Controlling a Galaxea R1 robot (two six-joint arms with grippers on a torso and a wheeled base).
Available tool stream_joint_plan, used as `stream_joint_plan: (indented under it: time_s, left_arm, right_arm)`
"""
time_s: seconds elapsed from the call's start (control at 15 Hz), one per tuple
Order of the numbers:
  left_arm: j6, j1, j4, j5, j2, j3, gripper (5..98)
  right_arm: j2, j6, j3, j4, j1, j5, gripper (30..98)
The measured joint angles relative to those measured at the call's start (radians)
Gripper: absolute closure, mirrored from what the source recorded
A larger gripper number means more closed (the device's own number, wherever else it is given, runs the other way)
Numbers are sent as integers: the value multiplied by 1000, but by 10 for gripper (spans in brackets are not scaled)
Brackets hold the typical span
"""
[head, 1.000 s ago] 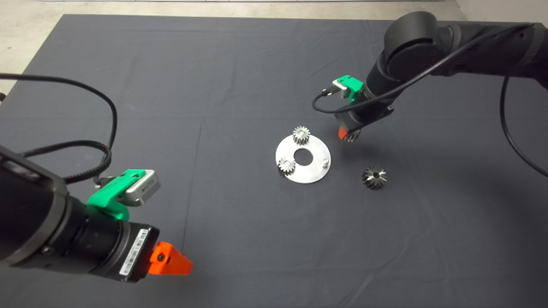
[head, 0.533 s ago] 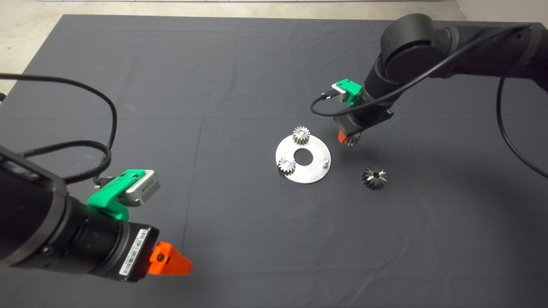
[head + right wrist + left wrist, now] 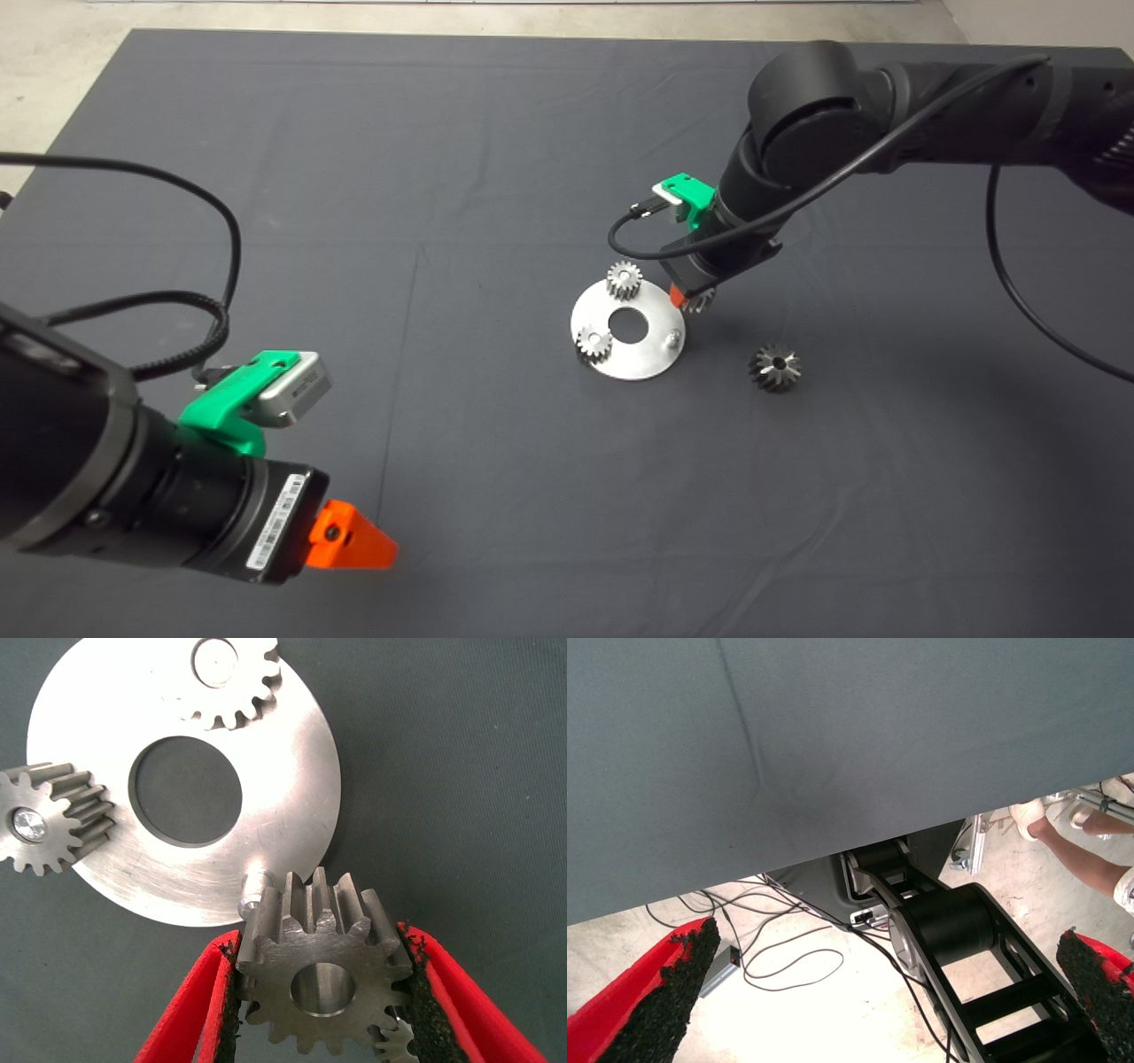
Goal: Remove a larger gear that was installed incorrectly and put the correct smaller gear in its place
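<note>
The dark mat (image 3: 354,177) is covering the table. On it, the round steel plate (image 3: 647,354) is lying flat, carrying two bright small gears (image 3: 625,280) (image 3: 593,343) on pins and one bare pin (image 3: 675,336).

The right gripper (image 3: 689,299) is hovering at the plate's rim, just beside the bare pin, its pads (image 3: 423,992) clamping the smaller gear (image 3: 323,983) across its teeth; the bore is facing the wrist camera, with the gear near the pin (image 3: 253,890) but not seated on it.

The larger gear (image 3: 775,367) is lying on the mat, apart from the plate.

The left gripper (image 3: 354,545) is idling at the lower left, fingers (image 3: 651,1001) spread wide and holding nothing.
</note>
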Motion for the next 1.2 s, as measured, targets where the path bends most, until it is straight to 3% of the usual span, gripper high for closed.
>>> stream_joint_plan:
  time_s: [1.2]
  left_arm:
    - [-3,0,0,0,0,0,55]
  right_arm:
    - [36,22,-9,0,-37,6,873]
